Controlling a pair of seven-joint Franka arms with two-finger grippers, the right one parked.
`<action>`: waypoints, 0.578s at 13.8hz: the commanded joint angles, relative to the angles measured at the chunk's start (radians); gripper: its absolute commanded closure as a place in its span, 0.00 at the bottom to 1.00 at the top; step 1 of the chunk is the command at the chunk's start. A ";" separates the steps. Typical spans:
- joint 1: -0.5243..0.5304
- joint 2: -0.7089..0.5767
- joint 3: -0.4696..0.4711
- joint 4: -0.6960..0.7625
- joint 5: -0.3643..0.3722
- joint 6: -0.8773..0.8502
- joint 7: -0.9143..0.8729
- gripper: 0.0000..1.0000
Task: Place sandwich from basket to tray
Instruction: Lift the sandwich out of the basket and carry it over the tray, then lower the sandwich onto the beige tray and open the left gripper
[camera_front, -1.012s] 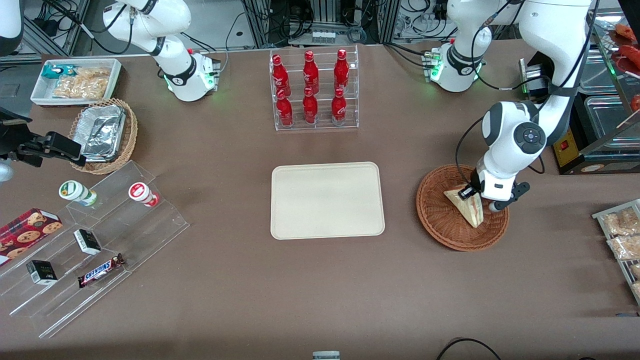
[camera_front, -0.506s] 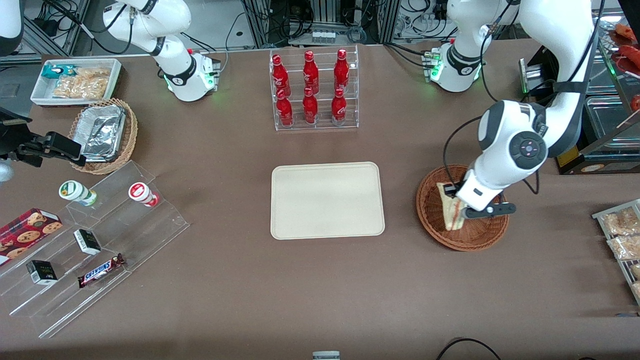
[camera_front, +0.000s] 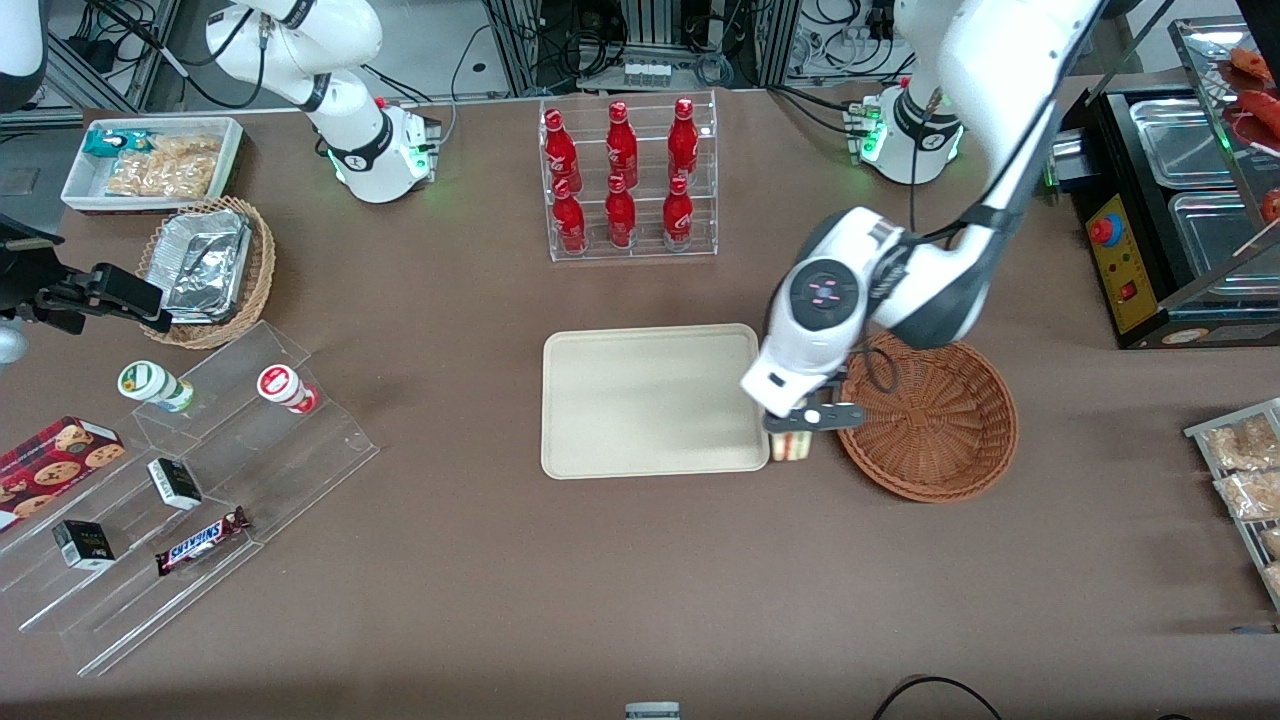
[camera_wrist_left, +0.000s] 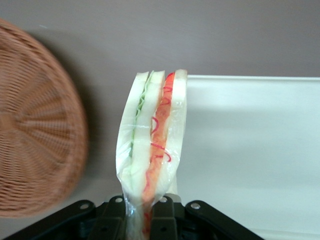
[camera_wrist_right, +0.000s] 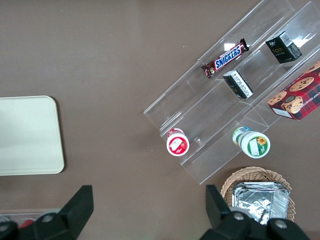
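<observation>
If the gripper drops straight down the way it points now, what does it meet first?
Probably the table at the tray's edge, between tray and basket. The gripper, jaws shut on the sandwich, hangs over that gap; the sandwich would touch first, though depth is unclear.

tool (camera_wrist_left: 142, 212) gripping sandwich (camera_wrist_left: 152, 150), basket (camera_wrist_left: 37, 125) beside tray (camera_wrist_left: 250, 150)

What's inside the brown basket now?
Nothing shows inside the basket. The gripper holds the sandwich up in the gap between basket and tray. The arm covers a bit of the basket's rim.

Claw (camera_front: 790, 432) with sandwich (camera_front: 790, 446) above gap between tray (camera_front: 650, 345) and basket (camera_front: 935, 425).
</observation>
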 joint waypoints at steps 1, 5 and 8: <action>-0.106 0.122 0.004 0.159 0.026 -0.049 -0.098 1.00; -0.220 0.253 0.006 0.309 0.039 -0.055 -0.208 1.00; -0.263 0.311 0.007 0.354 0.039 -0.053 -0.211 1.00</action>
